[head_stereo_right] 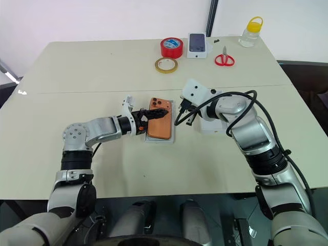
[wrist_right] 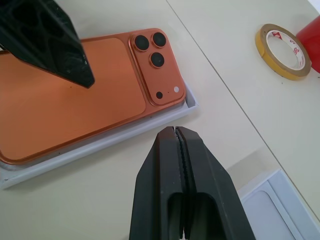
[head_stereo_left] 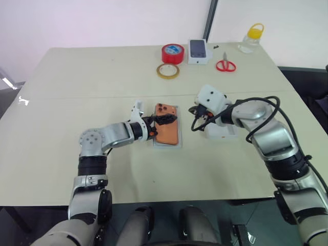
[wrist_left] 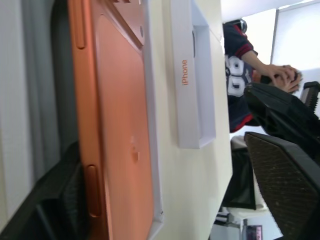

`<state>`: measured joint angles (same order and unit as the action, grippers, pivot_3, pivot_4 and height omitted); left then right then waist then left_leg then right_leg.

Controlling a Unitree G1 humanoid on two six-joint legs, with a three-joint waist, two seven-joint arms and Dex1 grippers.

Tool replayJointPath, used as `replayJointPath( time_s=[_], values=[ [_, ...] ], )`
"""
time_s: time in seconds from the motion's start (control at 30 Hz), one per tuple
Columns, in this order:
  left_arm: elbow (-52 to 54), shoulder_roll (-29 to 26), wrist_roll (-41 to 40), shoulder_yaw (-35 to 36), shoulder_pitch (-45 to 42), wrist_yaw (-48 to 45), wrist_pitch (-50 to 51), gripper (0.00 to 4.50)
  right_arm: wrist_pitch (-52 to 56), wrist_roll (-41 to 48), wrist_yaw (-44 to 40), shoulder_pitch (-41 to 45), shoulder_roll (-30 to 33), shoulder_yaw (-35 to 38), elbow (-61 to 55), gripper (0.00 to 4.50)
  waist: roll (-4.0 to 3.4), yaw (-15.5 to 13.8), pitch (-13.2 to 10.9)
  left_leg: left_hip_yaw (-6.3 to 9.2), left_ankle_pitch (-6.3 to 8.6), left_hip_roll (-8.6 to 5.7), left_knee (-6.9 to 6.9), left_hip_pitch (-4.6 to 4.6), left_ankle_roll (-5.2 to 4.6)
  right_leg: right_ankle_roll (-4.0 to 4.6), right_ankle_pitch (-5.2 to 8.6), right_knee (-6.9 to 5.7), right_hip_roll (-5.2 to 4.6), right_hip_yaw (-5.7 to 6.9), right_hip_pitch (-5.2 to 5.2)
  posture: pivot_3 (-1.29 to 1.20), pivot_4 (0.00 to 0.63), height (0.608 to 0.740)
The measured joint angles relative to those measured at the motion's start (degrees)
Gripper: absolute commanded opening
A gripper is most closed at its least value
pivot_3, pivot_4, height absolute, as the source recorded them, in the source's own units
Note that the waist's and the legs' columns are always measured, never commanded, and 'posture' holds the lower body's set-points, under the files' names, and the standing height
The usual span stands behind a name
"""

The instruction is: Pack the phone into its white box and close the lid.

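Note:
The orange phone (head_stereo_left: pixel 167 132) lies camera side up inside the low white box (head_stereo_left: pixel 167 145) at the table's middle. My left gripper (head_stereo_left: pixel 165 121) reaches in from the left over the phone's lens end and is open; one finger (wrist_left: pixel 285 190) is right at the phone's edge, and another (wrist_right: pixel 47 40) hangs above its back. My right gripper (wrist_right: pixel 176 131) hovers shut just right of the box's lens corner, holding nothing. The white lid (head_stereo_left: pixel 223 133), hollow side up with "iPhone" on its wall (wrist_left: pixel 184 72), lies on the table under my right wrist.
At the far edge are a red tape roll (head_stereo_left: pixel 172 53), a tan tape ring (head_stereo_left: pixel 168 70), a small white carton picturing a dark phone (head_stereo_left: pixel 199 51), red scissors (head_stereo_left: pixel 225 65) and a yellow-capped bottle (head_stereo_left: pixel 251 38). A person (wrist_left: pixel 240 65) stands to the right of the table.

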<state>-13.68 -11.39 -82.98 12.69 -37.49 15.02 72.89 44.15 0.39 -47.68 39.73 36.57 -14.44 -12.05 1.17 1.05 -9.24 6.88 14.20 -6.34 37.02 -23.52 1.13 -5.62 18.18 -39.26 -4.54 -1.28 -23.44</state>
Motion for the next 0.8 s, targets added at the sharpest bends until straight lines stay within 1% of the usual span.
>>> replayJointPath(
  time_s=[0.07,0.17,0.33,0.5,0.67,0.73,0.77,0.8],
  values=[
    [1.65,-1.22,0.68,-0.79,0.00,-0.80,1.47,4.26,-0.05,0.02,0.01,0.01,-0.13,-0.06,0.02,0.00,0.00,-0.02,0.00,0.00,0.00,0.00,0.00,0.00,0.00,0.00,0.00,0.00,0.00,0.00,0.00,0.00,0.150,0.740],
    [5.00,-4.59,3.18,-2.98,-0.26,-3.30,4.21,4.26,-0.14,0.10,0.05,0.01,-0.21,-0.16,0.09,0.00,0.00,-0.03,0.00,0.00,0.00,0.00,-0.01,0.00,0.00,0.00,0.00,0.00,0.00,0.00,0.00,0.00,0.150,0.740],
    [7.53,-8.30,7.83,-5.57,-1.85,-7.92,6.82,4.26,-0.46,0.11,0.20,0.01,-0.68,-0.68,0.20,0.00,0.00,-0.08,0.00,0.00,0.00,-0.01,-0.01,0.00,0.00,0.00,0.00,0.01,0.00,0.00,0.00,0.00,0.150,0.740],
    [8.17,-12.32,11.19,-5.12,-3.19,-12.77,8.06,4.26,-0.48,0.09,0.59,-0.02,-0.60,-0.71,0.21,0.00,0.00,-0.02,0.00,0.00,0.00,0.00,-0.02,0.00,0.00,0.00,0.00,0.00,0.00,0.00,-0.02,0.00,0.150,0.740],
    [8.96,-15.06,12.71,-3.57,-3.51,-16.90,7.79,4.26,-0.32,-0.09,0.70,-0.09,-0.44,-0.78,0.21,0.00,0.00,-0.12,0.00,0.00,0.00,-0.01,-0.02,0.00,0.00,0.00,0.00,0.01,-0.01,0.00,-0.01,0.00,0.150,0.740],
    [10.50,-18.66,17.01,-4.43,-2.99,-19.60,4.81,3.73,0.00,-0.58,0.71,-0.17,0.24,-1.44,0.32,0.00,0.00,0.15,-0.01,0.00,0.00,0.00,-0.06,0.00,0.00,0.00,0.00,0.01,0.00,-0.01,-0.03,0.00,0.150,0.740],
    [12.45,-22.18,21.70,-6.07,-1.73,-21.97,0.74,3.41,0.08,-1.40,0.71,-0.28,0.72,-2.39,0.75,0.00,-0.01,0.34,0.00,-0.02,0.00,0.01,-0.09,0.01,0.00,0.01,0.00,0.01,0.01,-0.02,-0.04,0.00,0.150,0.740],
    [13.25,-23.94,24.45,-6.83,-0.92,-23.11,-1.42,2.96,0.20,-1.82,0.71,-0.49,0.92,-2.91,1.23,0.00,-0.02,0.33,0.00,-0.03,0.00,0.02,-0.12,0.03,0.01,0.01,0.00,0.01,0.01,-0.04,-0.03,0.00,0.150,0.740]
  ],
)
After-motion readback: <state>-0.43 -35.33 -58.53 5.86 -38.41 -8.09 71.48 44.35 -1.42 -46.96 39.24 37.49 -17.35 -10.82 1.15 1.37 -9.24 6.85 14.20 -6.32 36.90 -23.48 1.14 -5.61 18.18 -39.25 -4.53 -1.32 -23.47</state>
